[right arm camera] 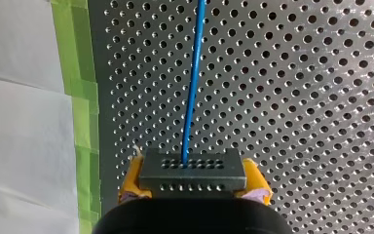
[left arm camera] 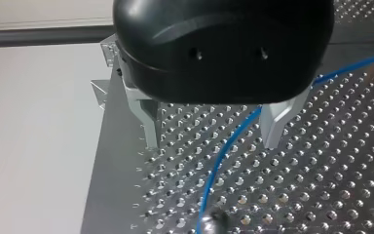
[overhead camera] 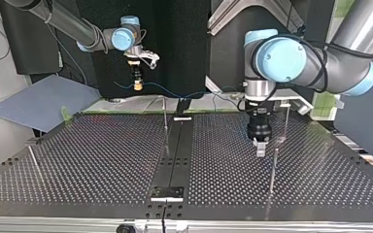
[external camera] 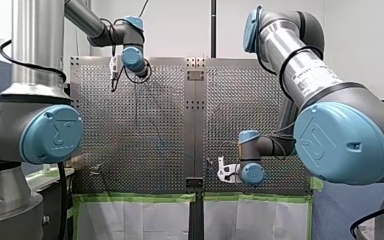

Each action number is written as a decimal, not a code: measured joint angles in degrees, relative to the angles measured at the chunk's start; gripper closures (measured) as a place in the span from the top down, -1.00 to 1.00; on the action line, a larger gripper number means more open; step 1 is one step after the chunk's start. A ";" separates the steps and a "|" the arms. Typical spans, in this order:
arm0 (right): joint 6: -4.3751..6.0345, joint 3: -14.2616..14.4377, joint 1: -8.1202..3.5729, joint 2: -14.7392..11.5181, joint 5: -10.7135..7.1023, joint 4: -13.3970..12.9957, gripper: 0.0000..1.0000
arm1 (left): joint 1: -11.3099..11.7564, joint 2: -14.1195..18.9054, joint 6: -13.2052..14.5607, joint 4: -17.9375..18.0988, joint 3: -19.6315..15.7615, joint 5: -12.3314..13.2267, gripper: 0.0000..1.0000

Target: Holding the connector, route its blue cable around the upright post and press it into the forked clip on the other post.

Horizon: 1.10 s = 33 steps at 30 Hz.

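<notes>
In the right wrist view my right gripper [right arm camera: 192,189] is shut with its yellow pads on a dark connector block [right arm camera: 192,168]. The blue cable [right arm camera: 192,87] runs straight ahead from the block over the perforated plate. At the top view's left the right gripper [overhead camera: 137,83] hangs above the table's far edge, and the cable [overhead camera: 194,94] trails toward the right. My left gripper [left arm camera: 212,144], black with metal fingers, stands open low over the plate, and the blue cable [left arm camera: 213,175] passes beneath the gap. An upright post [overhead camera: 273,170] stands just beside the left gripper [overhead camera: 260,147]. Which post has the fork I cannot tell.
Thin posts rise at the middle [overhead camera: 165,121], behind the left gripper [overhead camera: 286,121] and at the top view's left [overhead camera: 34,162]. A dark centre rail [overhead camera: 177,145] splits the table. Green tape [right arm camera: 80,122] and white sheeting border the plate near the right gripper.
</notes>
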 joint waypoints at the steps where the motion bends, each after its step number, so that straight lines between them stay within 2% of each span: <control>1: 0.00 0.00 0.00 0.00 0.01 0.01 -1.00 | -0.08 -0.49 0.27 0.60 0.00 -0.15 1.00; 9: 0.00 0.03 0.00 0.00 0.00 0.04 -1.00 | -0.29 -2.04 1.36 4.20 0.34 -1.54 1.00; 15: 0.00 0.00 0.00 0.00 0.00 -0.13 -1.00 | -0.39 -2.17 1.41 5.96 1.02 -1.27 1.00; 24: 0.00 0.02 0.05 0.00 0.00 -0.11 -1.00 | -0.86 -2.41 -0.13 4.44 4.33 0.28 1.00; 33: 0.00 0.00 -0.05 0.00 0.00 0.02 -1.00 | -0.45 -5.70 -2.54 0.74 8.87 0.53 1.00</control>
